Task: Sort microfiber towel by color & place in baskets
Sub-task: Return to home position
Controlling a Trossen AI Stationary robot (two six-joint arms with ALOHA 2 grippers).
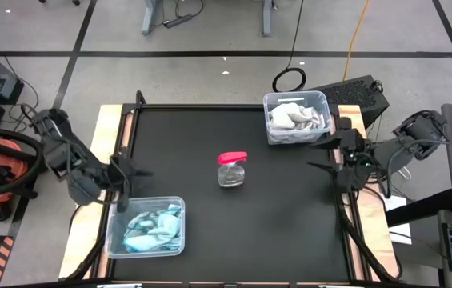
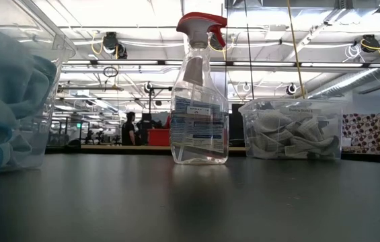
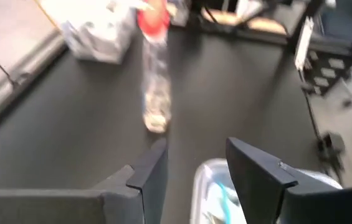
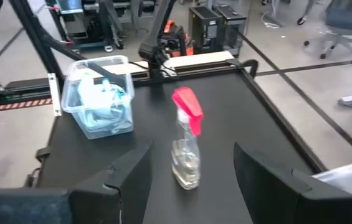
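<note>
Two clear baskets hold sorted towels, with an arm at each side edge of the tabletop (image 1: 274, 216).
Seen from the high view, the first basket (image 1: 147, 199), at the lower left, holds blue towels (image 1: 150, 226). The second basket (image 1: 296, 94), at the upper right, holds gray towels (image 1: 294, 120). A red-topped spray bottle (image 1: 232, 170) stands upright between them. The left arm (image 1: 78, 172) is just beside the first basket, jaws spread and empty; the right arm (image 1: 370, 152) is just beside the second basket, jaws likewise spread and empty.

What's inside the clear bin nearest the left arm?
Crumpled blue towels fill the bin. Anything beneath them is covered, so the count can't be read.
</note>
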